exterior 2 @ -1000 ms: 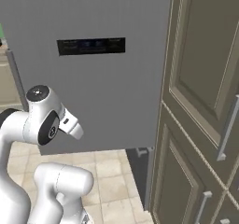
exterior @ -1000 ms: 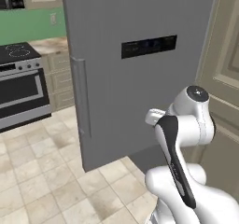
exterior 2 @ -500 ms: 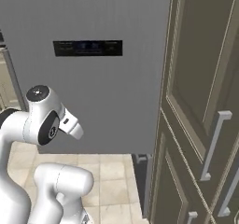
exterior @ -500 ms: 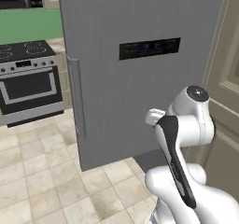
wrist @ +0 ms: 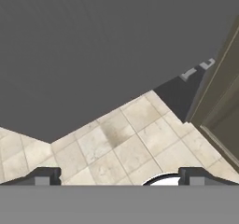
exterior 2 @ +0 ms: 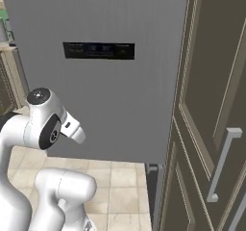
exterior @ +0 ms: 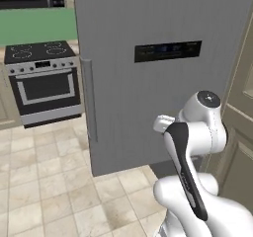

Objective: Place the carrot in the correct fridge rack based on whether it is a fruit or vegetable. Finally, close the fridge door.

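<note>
Grey fridge door (exterior: 148,83) ajar, hand (wrist: 119,175) spread wide, holding nothing

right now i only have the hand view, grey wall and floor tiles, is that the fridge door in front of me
Observer: Yes. In the left base view it is the fridge door, with a dark display panel across its face.
Operator: where's the handle
Observer: A long vertical bar handle runs down the door's left edge in the left base view.
Operator: anything past that edge
Observer: A stove stands against the green wall, left of the door.
Operator: and on the other side
Observer: In the right base view, tall beige cabinet doors stand right beside the door.
</note>
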Controlling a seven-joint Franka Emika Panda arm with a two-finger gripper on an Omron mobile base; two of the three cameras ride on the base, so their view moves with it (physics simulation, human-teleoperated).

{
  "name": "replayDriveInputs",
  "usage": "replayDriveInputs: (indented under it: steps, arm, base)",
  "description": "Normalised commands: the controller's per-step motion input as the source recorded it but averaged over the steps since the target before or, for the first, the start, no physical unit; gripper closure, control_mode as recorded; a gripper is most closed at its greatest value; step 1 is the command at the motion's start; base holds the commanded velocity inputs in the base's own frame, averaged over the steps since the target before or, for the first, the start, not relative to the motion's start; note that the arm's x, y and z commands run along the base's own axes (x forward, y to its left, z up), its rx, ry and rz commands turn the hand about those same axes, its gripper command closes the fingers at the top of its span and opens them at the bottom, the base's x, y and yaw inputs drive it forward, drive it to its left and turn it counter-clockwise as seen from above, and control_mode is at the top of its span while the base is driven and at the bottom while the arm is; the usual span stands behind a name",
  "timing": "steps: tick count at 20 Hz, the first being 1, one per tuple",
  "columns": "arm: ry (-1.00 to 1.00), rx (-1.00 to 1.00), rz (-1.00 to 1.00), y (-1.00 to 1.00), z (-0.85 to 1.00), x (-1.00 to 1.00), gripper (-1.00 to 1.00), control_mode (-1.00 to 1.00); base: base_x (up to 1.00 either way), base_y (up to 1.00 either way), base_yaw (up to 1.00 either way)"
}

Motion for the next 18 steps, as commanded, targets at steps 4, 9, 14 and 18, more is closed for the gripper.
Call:
replayDriveInputs:
  steps: [4,9,14,18]
  arm:
    - [0.00,0.00,0.00,0.00,0.00,0.00,-1.00,1.00]
    - [0.00,0.00,0.00,0.00,0.00,0.00,-1.00,1.00]
    - [-0.01,0.00,0.00,-0.09,0.00,0.11,-1.00,-1.00]
    - [-0.11,0.00,-0.01,-0.15,0.00,0.45,-1.00,-1.00]
  base:
    - [0.04,-0.24,0.20]
    - [0.21,-0.19,0.17]
    - [0.03,0.00,0.03]
    - [0.00,0.00,0.00]
